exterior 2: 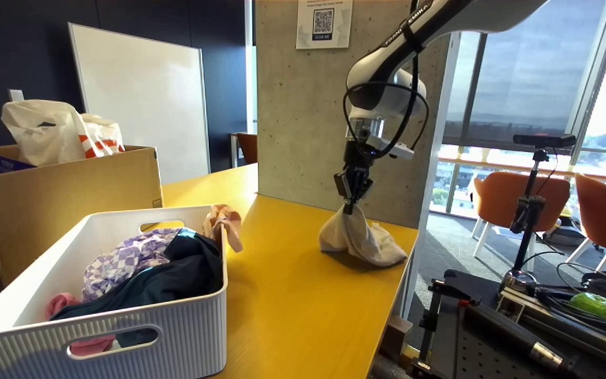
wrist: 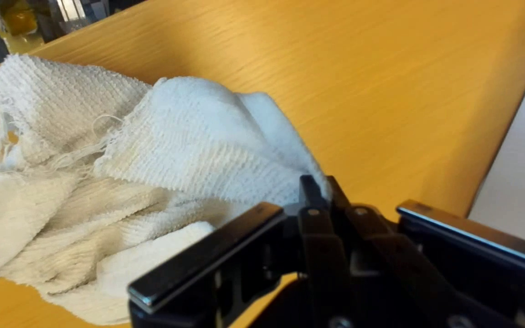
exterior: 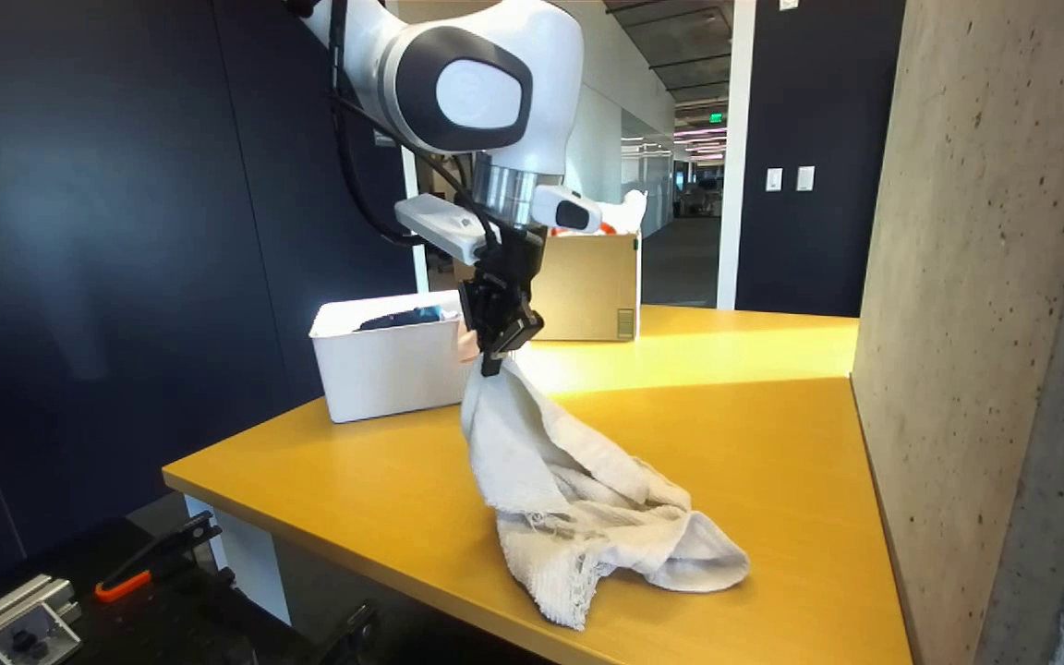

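Observation:
A cream-white towel with a frayed edge (exterior: 587, 517) hangs by a pinched fold from my gripper (exterior: 492, 363). Its lower part lies crumpled on the yellow table. The black fingers stand close together around the cloth's edge; in the wrist view the gripper (wrist: 322, 191) has a thin fold of the towel (wrist: 208, 141) between its tips. Seen in an exterior view, the gripper (exterior 2: 349, 207) is above the raised peak of the towel (exterior 2: 369, 242), near the concrete wall. The underside of the bunched cloth is hidden.
A white basket (exterior 2: 192, 337) holds a dark garment (exterior 2: 177, 273), a checkered cloth (exterior 2: 124, 258) and pink fabric; a peach cloth (exterior 2: 224, 226) drapes over its rim. Behind it stands a cardboard box (exterior: 587, 286) with plastic bags. A concrete wall (exterior: 966, 305) bounds the table (exterior: 375, 462).

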Motion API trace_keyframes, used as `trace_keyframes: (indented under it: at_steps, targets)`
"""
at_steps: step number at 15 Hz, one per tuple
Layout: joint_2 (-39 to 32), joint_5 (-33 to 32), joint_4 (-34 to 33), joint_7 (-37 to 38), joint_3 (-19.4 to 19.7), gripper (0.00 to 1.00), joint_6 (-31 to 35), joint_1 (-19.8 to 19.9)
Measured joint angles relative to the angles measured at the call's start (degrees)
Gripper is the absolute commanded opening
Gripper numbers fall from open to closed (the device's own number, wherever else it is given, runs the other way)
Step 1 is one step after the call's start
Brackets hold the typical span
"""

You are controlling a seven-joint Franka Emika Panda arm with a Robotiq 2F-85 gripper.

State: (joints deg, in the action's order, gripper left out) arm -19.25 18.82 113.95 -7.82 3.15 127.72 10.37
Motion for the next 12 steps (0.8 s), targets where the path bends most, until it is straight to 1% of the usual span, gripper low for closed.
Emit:
trace_keyframes:
  at_steps: [1,2,3,5,6,7,8,10,11,12]
  targets:
    - [-0.04,0.69,0.03,-2.53,-0.34,0.32,-1.8,0.19]
    - [-0.2,1.09,-0.01,-4.8,-0.65,0.38,-3.66,0.37]
    - [-0.44,1.3,-0.12,-6.98,-0.88,0.46,-5.65,0.49]
    - [-0.95,1.45,-0.68,-10.87,-1.11,0.58,-10.44,0.79]
    - [-1.12,1.44,-1.25,-12.5,-1.12,0.67,-13.68,1.09]
    - [-1.23,1.34,-1.97,-13.88,-1.08,0.73,-17.16,1.57]
    - [-1.34,1.04,-2.86,-14.33,-0.78,0.82,-20.04,2.06]
    - [-1.8,-0.02,-5.02,-13.97,0.38,0.95,-23.84,3.11]
    - [-2.28,-0.24,-6.29,-13.09,1.24,1.0,-24.57,3.62]
    - [-2.89,-0.3,-7.55,-12.26,2.01,1.0,-24.72,4.19]
